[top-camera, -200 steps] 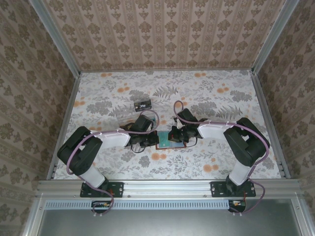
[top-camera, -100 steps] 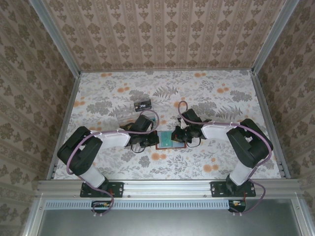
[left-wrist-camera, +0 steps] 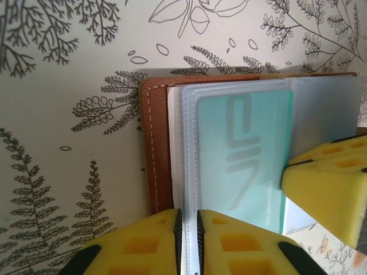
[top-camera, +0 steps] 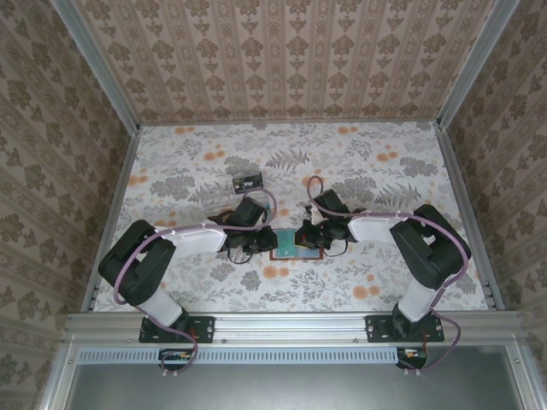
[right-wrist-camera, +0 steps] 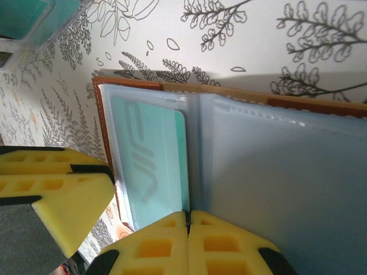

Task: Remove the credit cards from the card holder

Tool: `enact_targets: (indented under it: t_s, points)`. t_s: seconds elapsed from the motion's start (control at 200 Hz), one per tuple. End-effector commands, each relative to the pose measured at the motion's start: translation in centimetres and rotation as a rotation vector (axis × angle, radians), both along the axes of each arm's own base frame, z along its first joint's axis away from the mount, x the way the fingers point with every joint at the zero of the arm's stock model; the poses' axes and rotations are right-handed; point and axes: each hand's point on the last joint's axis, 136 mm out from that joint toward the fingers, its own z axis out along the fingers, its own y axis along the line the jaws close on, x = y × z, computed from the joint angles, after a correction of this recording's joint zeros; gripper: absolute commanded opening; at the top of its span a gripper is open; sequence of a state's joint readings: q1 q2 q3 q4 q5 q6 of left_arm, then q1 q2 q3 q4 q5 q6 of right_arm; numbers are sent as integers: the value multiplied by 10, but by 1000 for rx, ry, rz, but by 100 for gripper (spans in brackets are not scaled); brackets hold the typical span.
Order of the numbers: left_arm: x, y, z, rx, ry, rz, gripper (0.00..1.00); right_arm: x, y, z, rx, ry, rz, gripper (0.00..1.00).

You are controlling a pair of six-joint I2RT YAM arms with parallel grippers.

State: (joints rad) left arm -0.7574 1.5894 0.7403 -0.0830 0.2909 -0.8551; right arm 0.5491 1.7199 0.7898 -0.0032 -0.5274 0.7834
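On floral table [left-wrist-camera: 57, 172], stitched brown leather card holder [left-wrist-camera: 156, 143]

Bright even light; soft shadows; near foreground blurred.

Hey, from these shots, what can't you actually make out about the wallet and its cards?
- Top view: card holder is too small; slots unreadable.
- Right wrist view: right gripper has shut fingers covering what they pinch; cloudy sleeves could hide more cards.
- Left wrist view: right gripper's pad meets the teal card's edge; its small print blurs.
- Left wrist view: left gripper flanks the clear sleeve; clamped or loose, unclear.
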Motion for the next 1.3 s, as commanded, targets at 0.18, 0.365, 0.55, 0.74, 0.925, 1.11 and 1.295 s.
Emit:
enact_targets:
  t_s: [0.18,0.365,0.55,0.74,0.925,1.11,1.295]
  points:
    - [7,-7,9,-20,-19,-13,14,-3,6,-4,8,11,38,0]
    - [8,-8,7,-18,-17,-12,11,-3,5,-6,2,16,38,0]
    - [5,-7,-6,12,15,-15,11,-3,5,-6,-2,17,39,0]
    - [-2,7,-22,97,68,9,0,-4,-1,-10,-20,24,38,0]
    - [-8,19,-30,145,89,27,0,-5,-10,-13,-33,32,34,0]
    - [-11,23,-34,162,102,34,0,-4,-16,-10,-38,29,32,0]
    - [-10,22,-34,161,104,31,0,-4,-21,-8,-38,31,28,0]
